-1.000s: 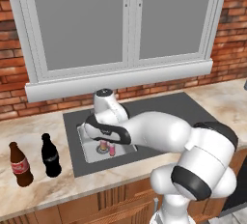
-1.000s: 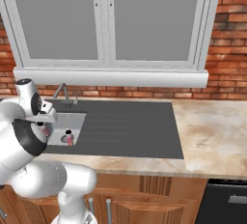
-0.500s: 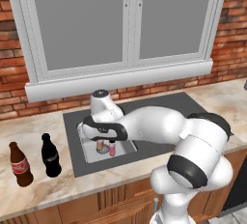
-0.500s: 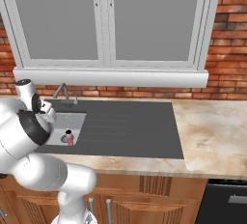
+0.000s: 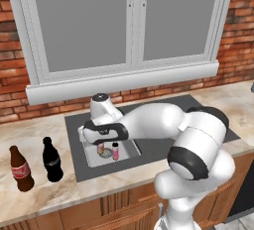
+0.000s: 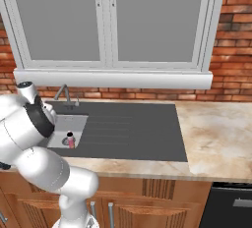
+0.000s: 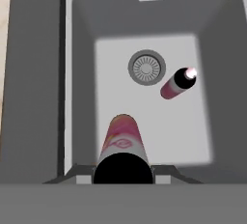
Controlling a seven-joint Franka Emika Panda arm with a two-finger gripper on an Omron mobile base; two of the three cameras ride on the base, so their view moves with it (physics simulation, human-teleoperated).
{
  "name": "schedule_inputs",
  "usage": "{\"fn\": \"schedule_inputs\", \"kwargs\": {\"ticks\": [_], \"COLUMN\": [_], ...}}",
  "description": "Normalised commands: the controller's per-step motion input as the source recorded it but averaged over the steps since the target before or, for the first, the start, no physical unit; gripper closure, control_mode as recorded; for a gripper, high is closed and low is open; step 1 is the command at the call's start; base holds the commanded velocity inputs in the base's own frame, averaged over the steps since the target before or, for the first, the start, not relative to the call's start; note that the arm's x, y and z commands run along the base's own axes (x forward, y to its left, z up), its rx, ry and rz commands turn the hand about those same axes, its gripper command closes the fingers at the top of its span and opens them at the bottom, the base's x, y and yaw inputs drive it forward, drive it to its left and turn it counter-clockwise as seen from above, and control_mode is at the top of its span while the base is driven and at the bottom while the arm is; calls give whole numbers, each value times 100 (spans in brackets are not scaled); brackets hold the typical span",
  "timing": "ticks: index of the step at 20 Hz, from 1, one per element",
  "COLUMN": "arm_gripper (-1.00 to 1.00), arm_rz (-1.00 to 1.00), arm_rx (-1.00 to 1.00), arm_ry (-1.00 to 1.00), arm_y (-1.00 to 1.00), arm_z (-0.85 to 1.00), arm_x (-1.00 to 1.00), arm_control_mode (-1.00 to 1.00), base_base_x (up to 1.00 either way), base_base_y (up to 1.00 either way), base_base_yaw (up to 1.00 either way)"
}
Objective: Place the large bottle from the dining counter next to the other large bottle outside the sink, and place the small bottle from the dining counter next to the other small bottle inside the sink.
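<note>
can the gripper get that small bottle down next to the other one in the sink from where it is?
Probably yes. The gripper holds the small bottle over the sink basin, and the other small bottle stands beside the drain. Bare basin floor lies between them, with nothing in the path.

2 sm pink bottles point(image 7: 176, 83) point(image 7: 123, 143) upright in sink point(image 7: 77, 35); 2 lg cola bottles point(image 5: 51, 159) point(image 5: 20, 169) on counter.
</note>
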Motion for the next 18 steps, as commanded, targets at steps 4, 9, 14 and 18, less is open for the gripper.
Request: {"fn": "schedule_inputs", "kwargs": {"ticks": [4, 9, 14, 18], "arm_gripper": [100, 100, 100, 100], "arm_rz": [0, 0, 0, -1], "arm_rx": [0, 0, 0, 0], "arm_ry": [0, 0, 0, 0], "arm_y": [0, 0, 0, 0], "arm_z": [-9, -16, -31, -29], "arm_x": [28, 22, 10, 1], "arm_control_mode": [-100, -100, -100, -100], "base_base_x": [0, 0, 0, 0], "base_base_y": [0, 0, 0, 0], "base_base_yaw": [0, 0, 0, 0]}}
